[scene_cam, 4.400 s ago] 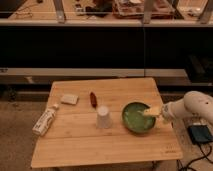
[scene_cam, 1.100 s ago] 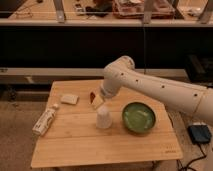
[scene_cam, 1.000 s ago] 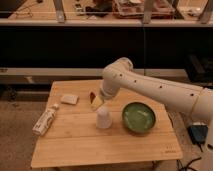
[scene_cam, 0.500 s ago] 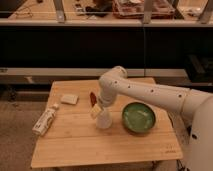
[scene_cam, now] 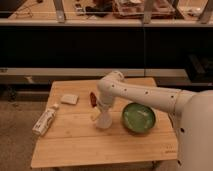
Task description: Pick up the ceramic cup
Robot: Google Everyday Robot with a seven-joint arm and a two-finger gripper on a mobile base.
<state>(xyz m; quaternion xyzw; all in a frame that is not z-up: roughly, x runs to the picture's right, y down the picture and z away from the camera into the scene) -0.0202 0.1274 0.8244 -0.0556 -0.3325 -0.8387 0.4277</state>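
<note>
Wooden table (scene_cam: 75, 145): gripper (scene_cam: 101, 111) directly over ceramic cup (scene_cam: 104, 122) (contact unclear; its opening cannot be told).

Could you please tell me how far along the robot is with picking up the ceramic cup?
The approach looks done: the claw sits right over the small white tapered ceramic cup. In hand: the grasp, which I cannot confirm. Left: the lift, since the cup stands on the light wooden table.

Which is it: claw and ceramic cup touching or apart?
Cannot tell. Camera view: the claw hangs over the ceramic cup, overlapping its top; neither contact nor gap shows.
</note>
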